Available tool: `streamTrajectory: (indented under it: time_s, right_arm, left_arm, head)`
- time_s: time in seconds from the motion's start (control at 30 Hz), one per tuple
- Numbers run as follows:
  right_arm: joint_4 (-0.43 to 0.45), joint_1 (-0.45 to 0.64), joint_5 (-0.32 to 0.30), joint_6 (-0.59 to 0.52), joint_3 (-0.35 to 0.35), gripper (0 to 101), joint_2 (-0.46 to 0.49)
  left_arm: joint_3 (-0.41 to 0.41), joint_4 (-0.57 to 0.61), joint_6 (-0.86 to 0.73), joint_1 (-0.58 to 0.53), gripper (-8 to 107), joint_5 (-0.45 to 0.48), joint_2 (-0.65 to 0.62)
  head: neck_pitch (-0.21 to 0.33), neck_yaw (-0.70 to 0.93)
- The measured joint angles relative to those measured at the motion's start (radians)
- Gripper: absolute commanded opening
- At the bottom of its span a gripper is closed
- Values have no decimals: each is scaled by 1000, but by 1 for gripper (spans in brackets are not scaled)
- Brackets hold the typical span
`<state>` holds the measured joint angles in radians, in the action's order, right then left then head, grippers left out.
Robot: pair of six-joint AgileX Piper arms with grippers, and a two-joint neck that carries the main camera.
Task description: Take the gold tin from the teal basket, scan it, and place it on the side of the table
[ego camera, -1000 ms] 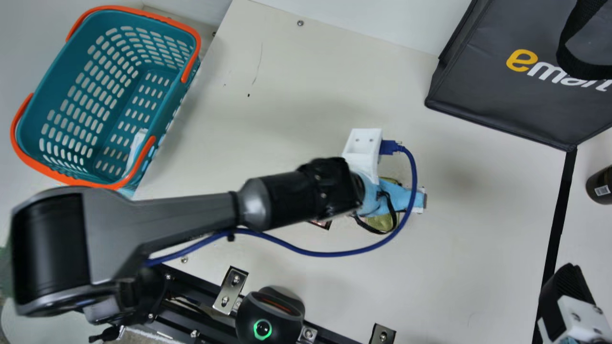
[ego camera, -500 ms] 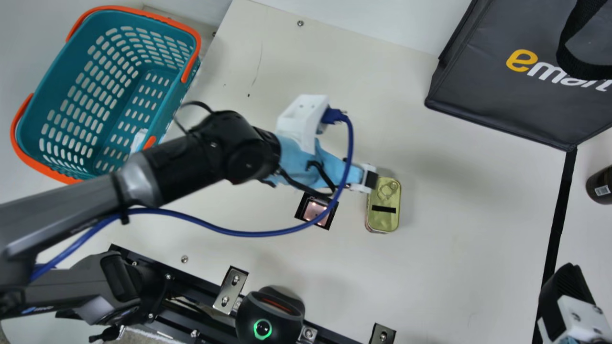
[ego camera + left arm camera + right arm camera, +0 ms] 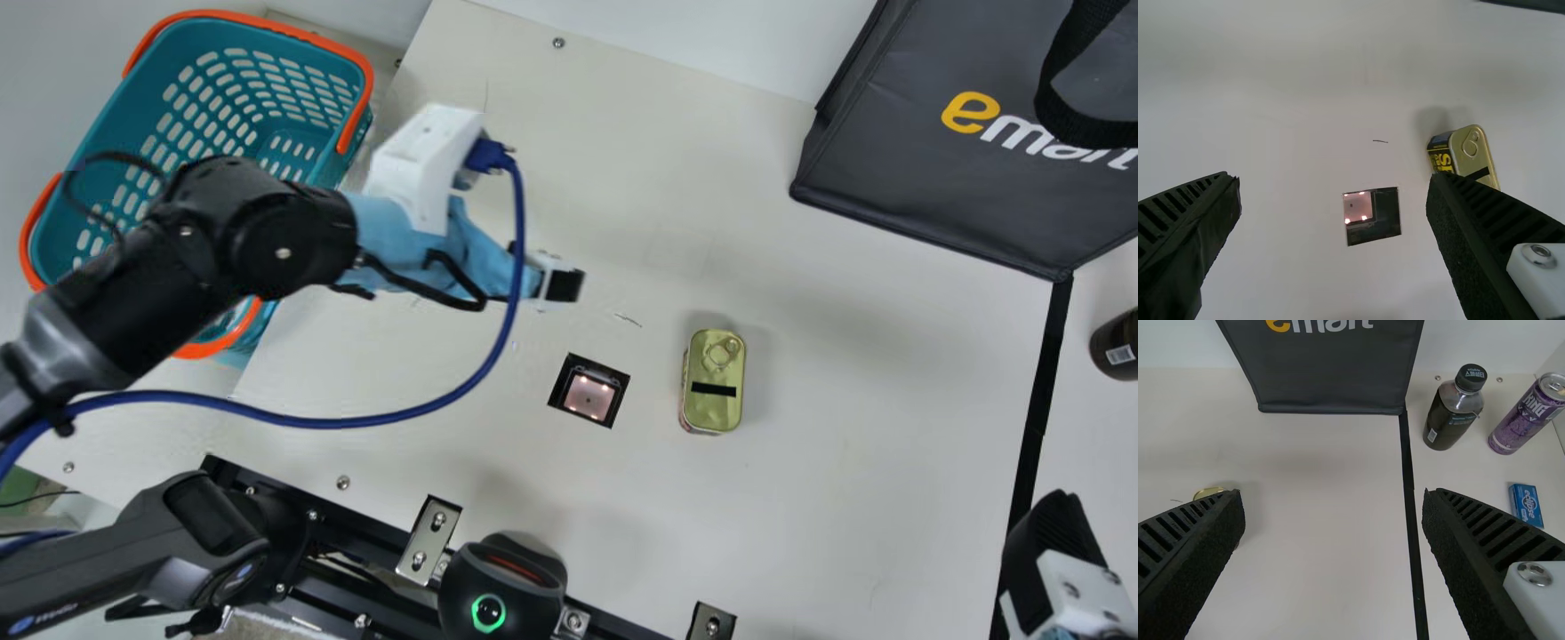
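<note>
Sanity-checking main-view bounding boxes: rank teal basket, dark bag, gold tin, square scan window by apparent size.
1. Teal basket / dark bag: unsure; basket partly covered, bag cut off by the view's edge
2. Gold tin
3. Square scan window

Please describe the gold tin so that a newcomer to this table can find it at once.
On the cream table, between teal basket and dark bag, find the square window with pink light. Just right of it in the main view stands the gold tin, set apart by its pull ring and black strip.
</note>
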<state>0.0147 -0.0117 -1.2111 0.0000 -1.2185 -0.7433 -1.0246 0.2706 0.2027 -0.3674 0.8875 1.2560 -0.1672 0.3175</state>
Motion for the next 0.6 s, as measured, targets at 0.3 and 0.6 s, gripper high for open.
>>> streamTrajectory:
  time_s: [0.3,0.6]
  right_arm:
    - [0,0,0,0,0,95,0]
    - [0,0,0,0,0,95,0]
  left_arm:
    - [34,-101,-34,108,90,43,-127]
    - [46,-215,-23,155,90,83,-236]
  head:
    - [0,2]
    - [0,2]
